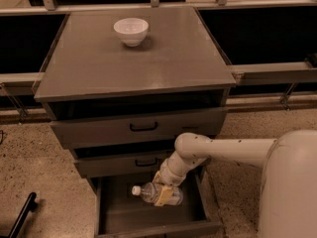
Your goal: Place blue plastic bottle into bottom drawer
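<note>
The gripper (167,196) hangs inside the open bottom drawer (119,218), near its back edge, clamped around the blue plastic bottle (147,192). The bottle lies sideways, cap leftward, seemingly just above the floor. A white bowl (131,30) sits near the cabinet top's (148,66) back edge.

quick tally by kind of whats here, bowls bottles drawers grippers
bowls: 1, white bowl
drawers: 3, top drawer, middle drawer, bottom drawer pulled open
bottles: 1, blue plastic bottle
grippers: 1, gripper over the bottom drawer, jaws closed on the blue plastic bottle
total: 6
</note>
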Motion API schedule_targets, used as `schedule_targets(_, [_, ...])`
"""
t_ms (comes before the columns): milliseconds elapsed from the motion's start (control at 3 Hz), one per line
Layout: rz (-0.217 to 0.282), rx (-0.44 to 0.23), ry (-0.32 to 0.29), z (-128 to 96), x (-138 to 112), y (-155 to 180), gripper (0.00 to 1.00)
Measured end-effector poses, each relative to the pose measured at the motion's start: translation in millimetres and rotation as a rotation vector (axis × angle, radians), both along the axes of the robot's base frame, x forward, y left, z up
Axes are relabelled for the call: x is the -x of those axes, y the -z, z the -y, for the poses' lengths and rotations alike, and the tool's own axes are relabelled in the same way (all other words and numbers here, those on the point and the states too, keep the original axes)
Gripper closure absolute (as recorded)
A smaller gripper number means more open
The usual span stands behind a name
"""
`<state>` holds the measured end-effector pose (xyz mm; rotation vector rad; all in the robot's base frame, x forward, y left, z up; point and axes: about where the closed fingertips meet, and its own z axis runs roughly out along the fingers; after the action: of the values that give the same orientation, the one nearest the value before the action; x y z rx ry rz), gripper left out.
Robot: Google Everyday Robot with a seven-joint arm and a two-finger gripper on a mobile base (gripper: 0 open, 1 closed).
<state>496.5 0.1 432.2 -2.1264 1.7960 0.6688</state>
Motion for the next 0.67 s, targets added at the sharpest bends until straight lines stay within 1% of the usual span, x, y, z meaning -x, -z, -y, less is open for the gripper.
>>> schedule_targets(333, [-0.012, -0.09, 0.025, -2.5, -13.2, 22.4, 1.0])
schedule_targets(667, [0.081, -0.325, 0.158, -14.3, -53.4, 68.2, 1.0])
